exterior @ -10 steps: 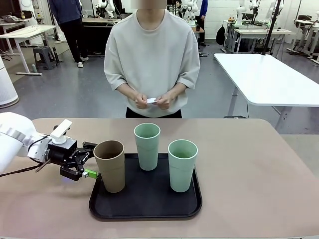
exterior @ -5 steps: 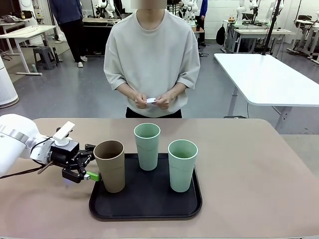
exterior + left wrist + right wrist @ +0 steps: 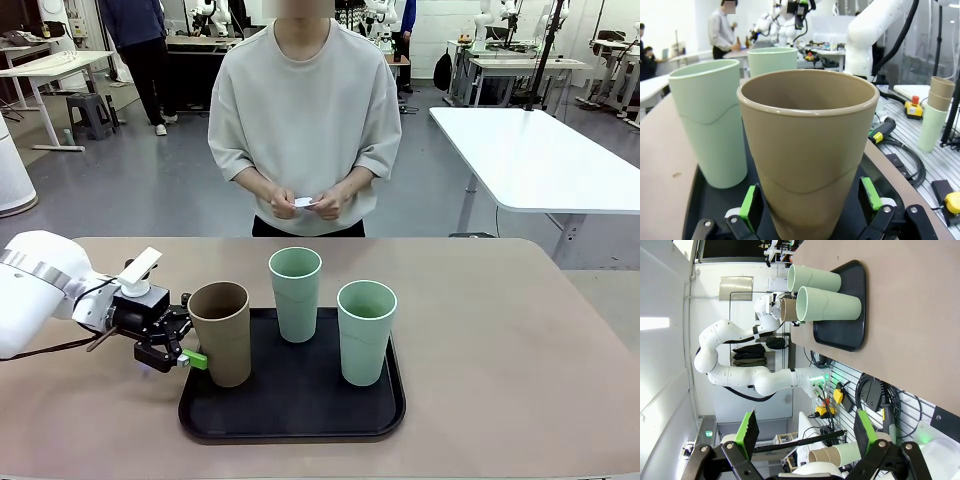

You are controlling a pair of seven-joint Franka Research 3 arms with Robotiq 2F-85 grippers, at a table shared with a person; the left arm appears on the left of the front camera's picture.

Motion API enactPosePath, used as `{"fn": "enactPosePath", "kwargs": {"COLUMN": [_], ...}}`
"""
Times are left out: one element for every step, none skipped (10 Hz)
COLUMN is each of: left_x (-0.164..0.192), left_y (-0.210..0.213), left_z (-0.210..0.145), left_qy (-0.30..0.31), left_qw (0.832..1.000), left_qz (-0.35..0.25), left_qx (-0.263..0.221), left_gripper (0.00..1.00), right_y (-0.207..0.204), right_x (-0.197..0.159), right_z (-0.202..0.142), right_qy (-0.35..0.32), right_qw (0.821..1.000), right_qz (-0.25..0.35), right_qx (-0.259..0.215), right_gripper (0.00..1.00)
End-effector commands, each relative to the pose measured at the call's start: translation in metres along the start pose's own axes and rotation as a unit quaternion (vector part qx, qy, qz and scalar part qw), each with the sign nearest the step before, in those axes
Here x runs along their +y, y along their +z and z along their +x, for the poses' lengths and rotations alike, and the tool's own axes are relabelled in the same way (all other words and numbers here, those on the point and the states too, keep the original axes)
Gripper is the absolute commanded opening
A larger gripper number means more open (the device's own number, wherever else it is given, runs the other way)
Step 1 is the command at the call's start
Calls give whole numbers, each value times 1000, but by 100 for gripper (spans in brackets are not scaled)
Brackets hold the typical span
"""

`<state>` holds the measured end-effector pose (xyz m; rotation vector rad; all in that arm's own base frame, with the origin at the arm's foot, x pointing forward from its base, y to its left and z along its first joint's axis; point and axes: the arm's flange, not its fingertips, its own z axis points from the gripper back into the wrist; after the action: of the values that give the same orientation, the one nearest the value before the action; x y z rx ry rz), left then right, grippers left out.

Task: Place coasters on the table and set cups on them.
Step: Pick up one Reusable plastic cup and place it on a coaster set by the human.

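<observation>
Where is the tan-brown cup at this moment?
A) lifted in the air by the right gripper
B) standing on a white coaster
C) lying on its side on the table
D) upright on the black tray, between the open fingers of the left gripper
D: the tan-brown cup stands upright on the black tray, and the left gripper has one green pad on each side of it.

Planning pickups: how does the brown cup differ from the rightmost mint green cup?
The brown cup is tan, the mint green cup pale green. The brown cup stands at the tray's left edge, the mint green cup toward its right. The left hand's open fingers flank the brown cup; the mint green cup stands free. Both are upright tumblers.
</observation>
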<state>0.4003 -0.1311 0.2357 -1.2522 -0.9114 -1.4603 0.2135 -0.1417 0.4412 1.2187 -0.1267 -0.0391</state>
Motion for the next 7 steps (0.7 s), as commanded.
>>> {"fn": "enactPosePath", "kwargs": {"left_x": [4,5,5,5,5,6,6], "left_y": [-12,-17,-21,-23,-24,-24,-24], "left_z": [-2,-2,-2,-2,-3,-3,-2], "left_qy": [-16,-17,-17,-17,-21,-21,-21], "left_qw": [1000,1000,1000,1000,1000,1000,1000], "left_qz": [5,1,-3,-4,-8,-12,-13], "left_qx": [-1,-2,-3,-3,-4,-2,-3], "left_gripper": [100,100,100,100,100,47,47], "right_y": [1,1,1,1,1,1,1], "right_x": [0,0,0,0,0,0,0], "right_z": [-1,-1,-1,-1,-1,-1,-1], "right_qy": [0,0,0,0,0,0,0], "right_qw": [1000,1000,1000,1000,1000,1000,1000], "right_qz": [4,4,4,4,4,4,4], "right_qx": [-1,-1,-1,-1,-1,-1,-1], "right_gripper": [100,100,100,100,100,100,100]}}
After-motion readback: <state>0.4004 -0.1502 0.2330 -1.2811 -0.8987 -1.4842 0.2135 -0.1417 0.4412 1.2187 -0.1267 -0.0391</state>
